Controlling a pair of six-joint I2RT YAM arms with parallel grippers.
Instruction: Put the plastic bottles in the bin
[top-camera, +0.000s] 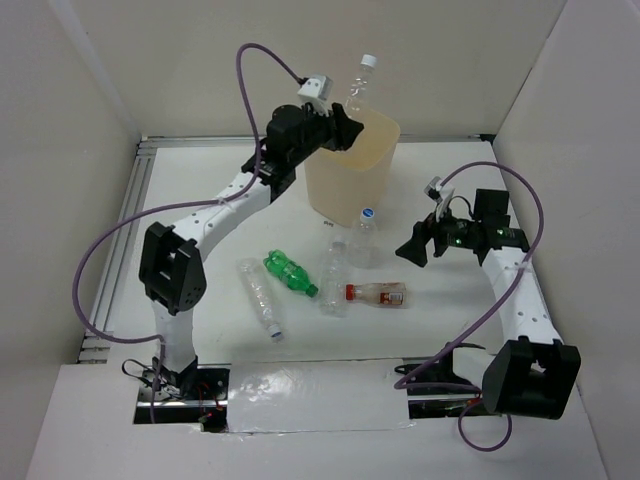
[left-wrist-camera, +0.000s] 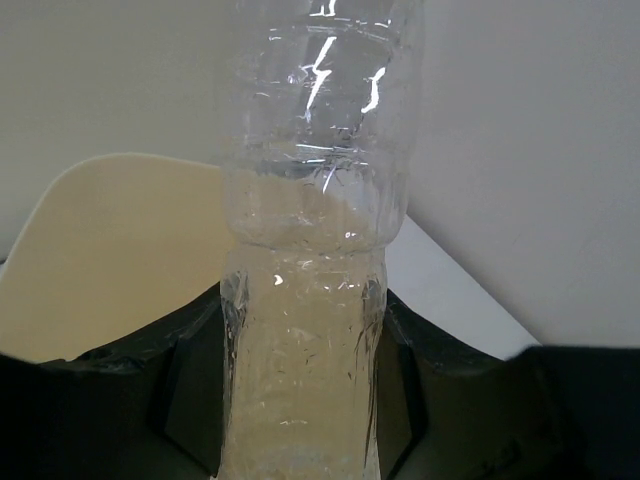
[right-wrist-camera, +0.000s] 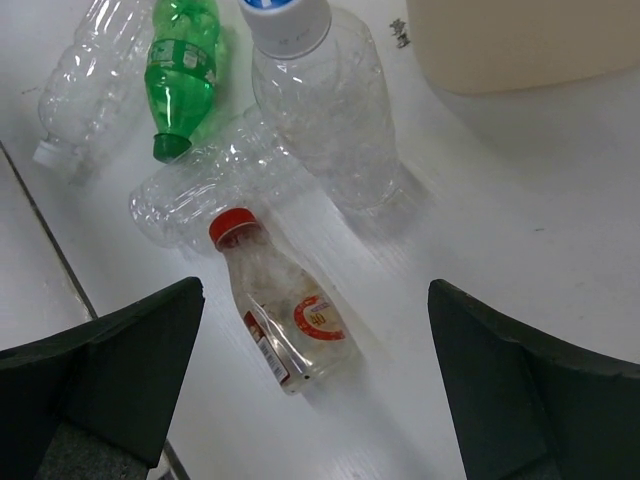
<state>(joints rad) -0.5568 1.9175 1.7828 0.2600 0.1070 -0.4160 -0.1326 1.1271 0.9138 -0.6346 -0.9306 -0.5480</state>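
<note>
My left gripper is opening around a clear bottle with a white cap, upright over the near-left rim of the beige bin. In the left wrist view the bottle stands between my jaws with the bin's rim behind. My right gripper is open and empty above the table. Below it lies a red-capped, red-labelled bottle. A blue-capped clear bottle stands upright; a clear bottle, a green bottle and another clear bottle lie nearby.
The bottles on the table sit in a loose group at the middle, in front of the bin. White walls close in the table on the left, back and right. A clear plastic sheet lies at the near edge between the arm bases.
</note>
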